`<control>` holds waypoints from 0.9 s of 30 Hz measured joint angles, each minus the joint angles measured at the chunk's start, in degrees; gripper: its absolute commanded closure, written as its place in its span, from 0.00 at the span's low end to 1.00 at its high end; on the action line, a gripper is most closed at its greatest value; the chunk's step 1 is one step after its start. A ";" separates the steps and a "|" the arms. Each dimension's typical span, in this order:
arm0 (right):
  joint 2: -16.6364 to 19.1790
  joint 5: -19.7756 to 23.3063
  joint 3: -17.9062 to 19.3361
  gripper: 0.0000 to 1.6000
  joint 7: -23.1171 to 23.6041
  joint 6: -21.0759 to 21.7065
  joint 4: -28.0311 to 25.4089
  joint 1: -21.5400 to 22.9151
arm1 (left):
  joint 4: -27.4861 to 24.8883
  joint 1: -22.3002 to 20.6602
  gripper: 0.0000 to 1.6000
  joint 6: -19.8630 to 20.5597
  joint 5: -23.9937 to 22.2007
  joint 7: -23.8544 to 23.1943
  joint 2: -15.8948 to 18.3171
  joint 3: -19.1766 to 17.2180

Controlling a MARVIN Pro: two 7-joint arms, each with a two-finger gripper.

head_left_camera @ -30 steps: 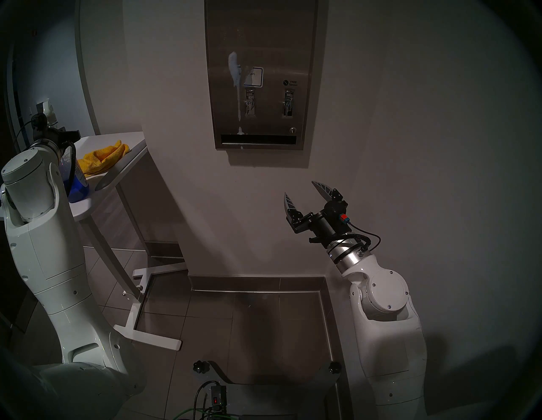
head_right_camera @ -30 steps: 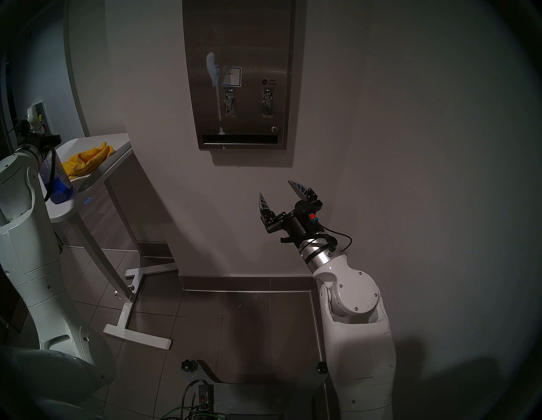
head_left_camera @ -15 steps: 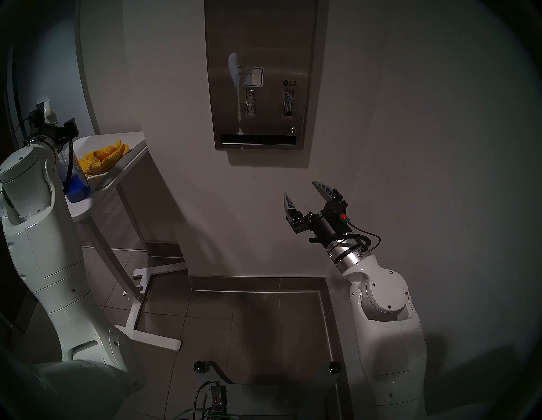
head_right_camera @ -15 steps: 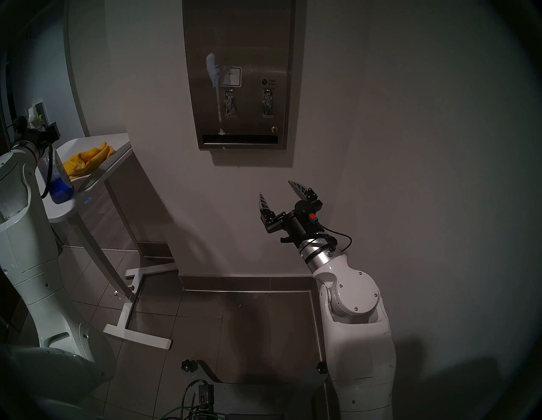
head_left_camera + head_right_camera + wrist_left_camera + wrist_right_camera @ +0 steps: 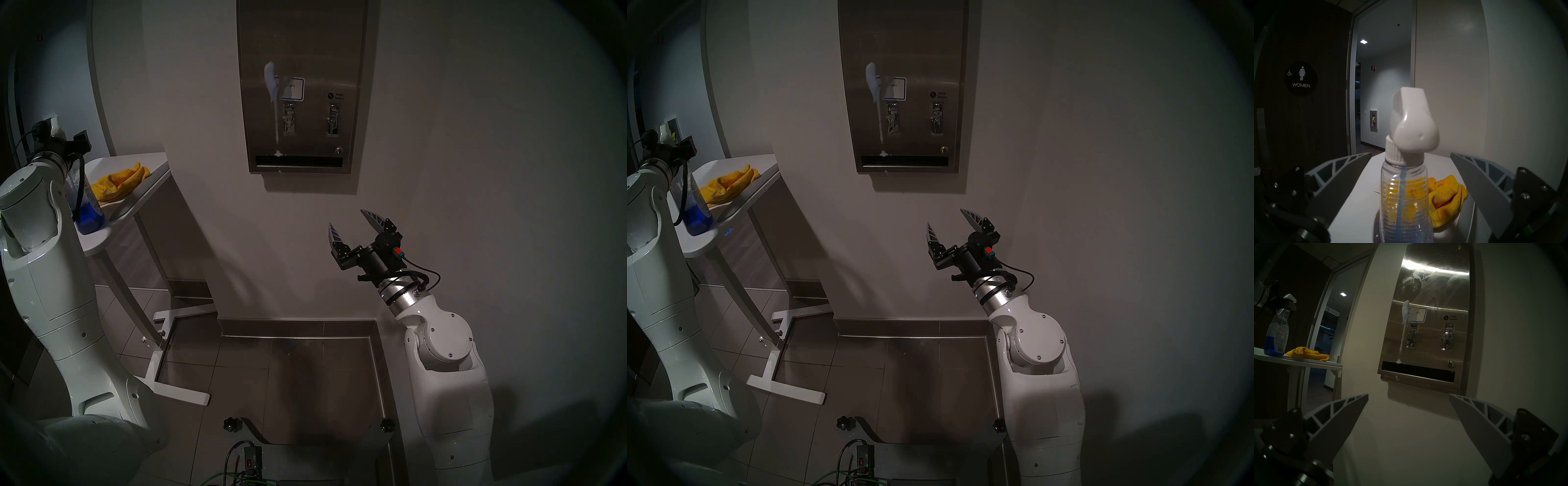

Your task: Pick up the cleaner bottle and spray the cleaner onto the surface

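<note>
The cleaner bottle, clear plastic with a white trigger head and blue cleaner at its bottom, stands upright on the white table. My left gripper is open around its neck, and both fingers stand clear of the plastic. The surface, a steel wall dispenser, carries a white foam streak running down past the left lever to the dark slot. Below the dispenser my right gripper hangs open and empty, facing the wall.
A crumpled yellow cloth lies on the table just behind the bottle. The table's white legs spread over the tiled floor at left. An open doorway lies beyond the table.
My left gripper has opened and let go of the bottle, which now stands free on the table. The left wrist has drawn up and back slightly. The right arm has not moved.
</note>
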 measured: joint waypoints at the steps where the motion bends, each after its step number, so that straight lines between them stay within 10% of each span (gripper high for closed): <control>1: 0.00 0.00 0.00 0.00 0.00 0.00 0.00 0.00 | 0.03 -0.06 0.00 -0.04 -0.03 0.07 0.03 0.09; 27: 0.00 0.05 -0.02 0.00 -0.04 -0.01 0.02 -0.01 | 4.77 -9.14 0.00 -3.44 3.60 3.69 6.16 7.89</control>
